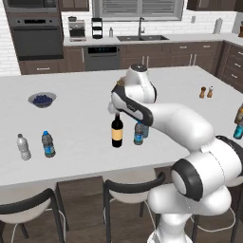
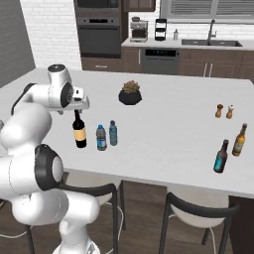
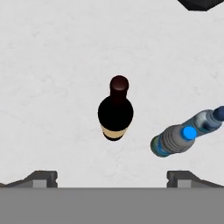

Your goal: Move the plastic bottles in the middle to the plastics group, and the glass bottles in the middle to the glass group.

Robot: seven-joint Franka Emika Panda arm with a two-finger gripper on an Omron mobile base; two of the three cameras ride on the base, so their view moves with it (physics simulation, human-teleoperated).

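Directly below the gripper (image 3: 112,177), at the centre of the hand view, stands the wine bottle (image 3: 115,111), upright on the pale, faintly mottled counter (image 3: 52,65); its fingers (image 3: 43,178) are spread wide, holding and touching nothing. It is glossy near-black, slim-necked, with a tan label. Just right of it stand the two blue-capped plastic bottles (image 3: 175,140), ribbed and greyish. Upper right, a dark plant pot (image 3: 199,3) shows.

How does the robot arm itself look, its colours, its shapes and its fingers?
The arm has glossy white rounded shells with dark grey to black bands at the joints. Its segments are thick and tubular. The gripper has two small dark grey fingertips with blocky, stepped shapes. Small dark markings are visible on the wrist.
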